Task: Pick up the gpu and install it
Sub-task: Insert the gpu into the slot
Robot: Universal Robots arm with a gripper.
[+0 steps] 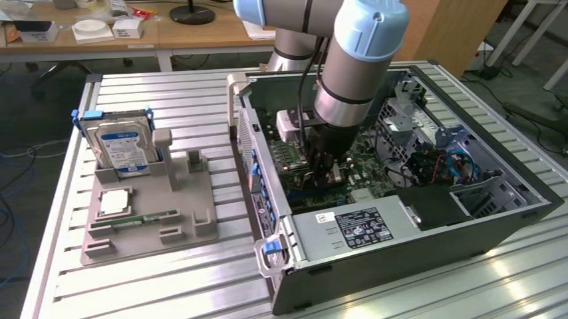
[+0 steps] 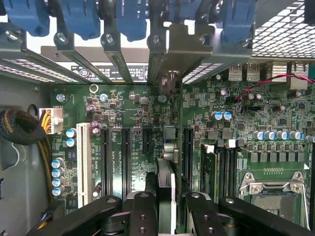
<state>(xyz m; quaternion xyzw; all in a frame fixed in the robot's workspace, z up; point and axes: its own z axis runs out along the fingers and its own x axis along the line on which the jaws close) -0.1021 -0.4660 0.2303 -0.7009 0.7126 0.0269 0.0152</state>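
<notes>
Gripping the gpu (image 2: pixel 166 189) edge-on, the gripper (image 2: pixel 166 206) holds it low over the motherboard (image 2: pixel 133 105); thin, rigid, seemingly light, it looks best pinched along its upper edge.

arm (image 1: pixel 350 60): silver-grey tube links, light-blue joint caps, black ring band near wrist. black cable runs down alongside the forearm. pale grey box mounted at wrist. gripper (image 1: pixel 321 174) black; fingers (image 2: pixel 142 216) matte black linkage bars with round pivot screws, paired holes in each.
</notes>
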